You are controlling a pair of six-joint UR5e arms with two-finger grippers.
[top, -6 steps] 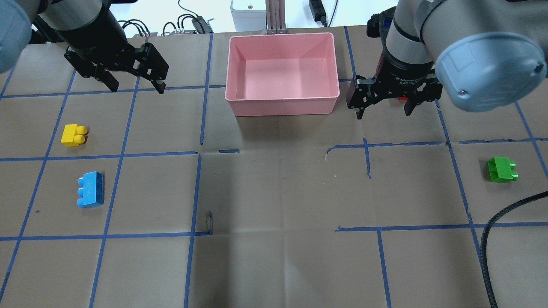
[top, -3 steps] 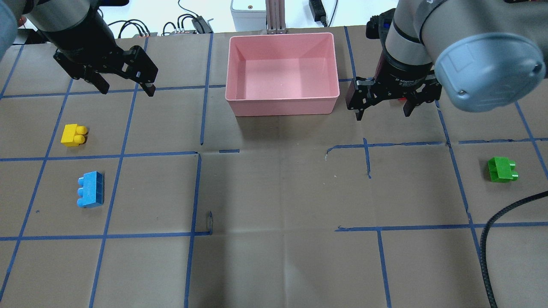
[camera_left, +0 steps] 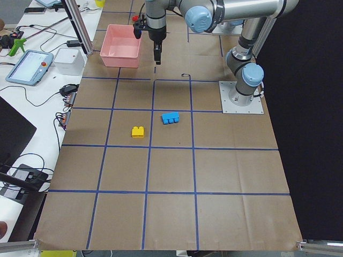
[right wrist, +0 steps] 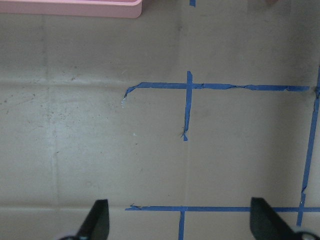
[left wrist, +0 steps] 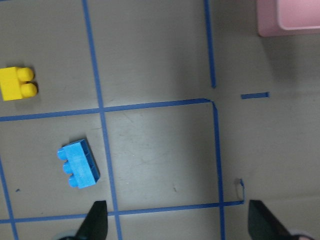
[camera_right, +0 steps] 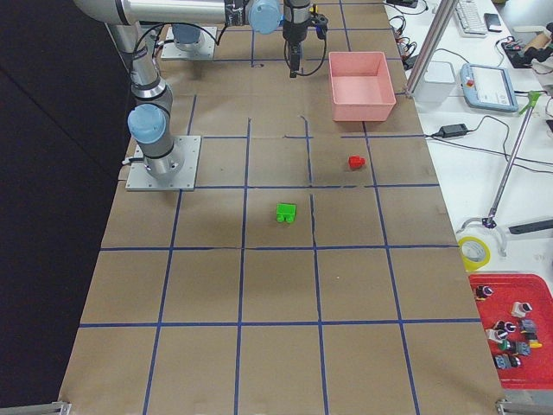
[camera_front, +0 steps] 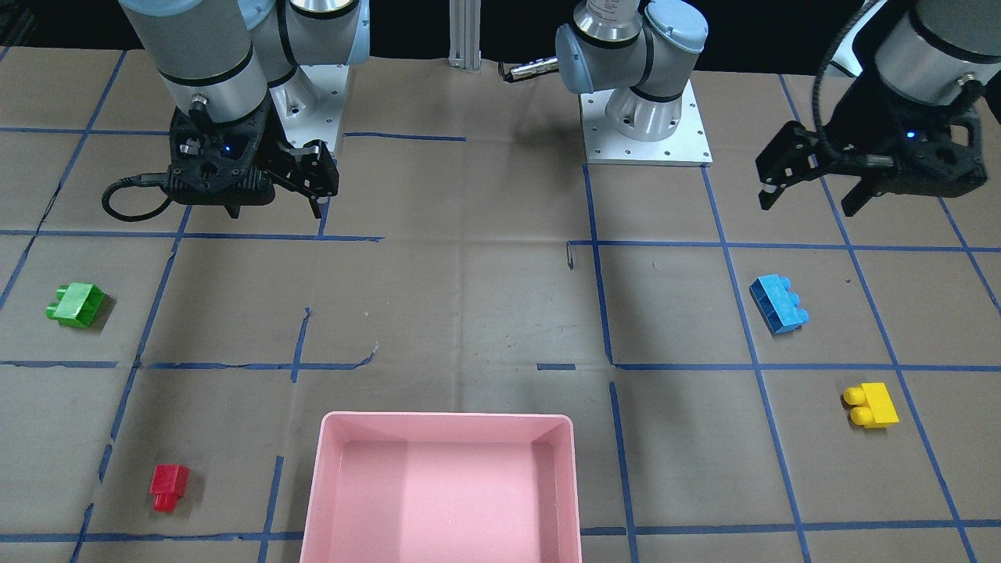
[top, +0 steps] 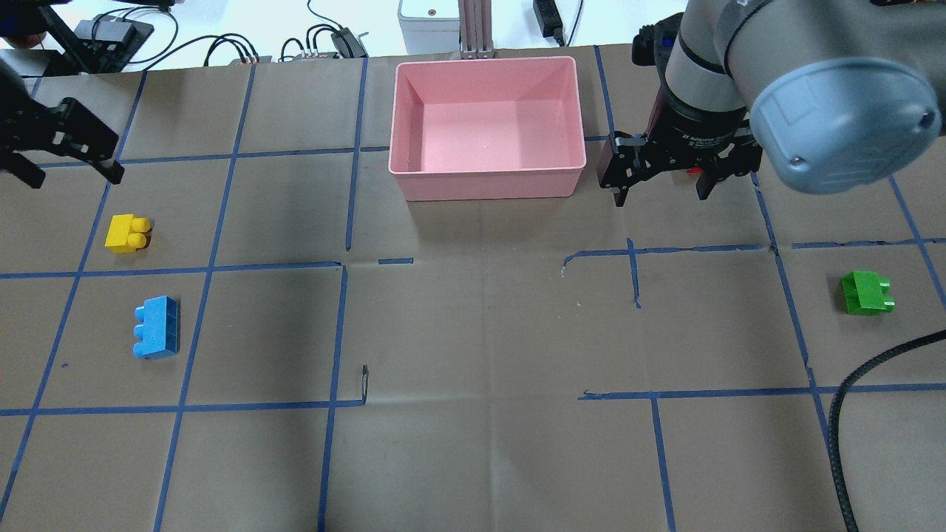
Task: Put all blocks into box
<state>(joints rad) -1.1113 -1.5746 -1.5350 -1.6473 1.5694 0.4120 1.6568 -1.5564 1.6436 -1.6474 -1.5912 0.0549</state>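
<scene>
Blocks (camera_front: 778, 305) all lie loose outside the box (top: 488, 185), which sits just inward of the right jaws. The left gripper (top: 74, 178) and right gripper (top: 661, 198) both hang released, holding nothing. The blue block (top: 157, 338) and yellow block (top: 127, 234) lie below the left jaws. The red block (camera_front: 169, 485) is forward of the right jaws and the green block (top: 866, 293) well outward. For blue, probably next, square the fingers to its long flat sides, not its studs. Centre, descend low, then clamp.

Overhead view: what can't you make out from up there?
- Red block: only a sliver shows, because the right jaws hang in front of the rest.
- Left jaws: both tips show, but their base runs off the frame's left edge.
</scene>
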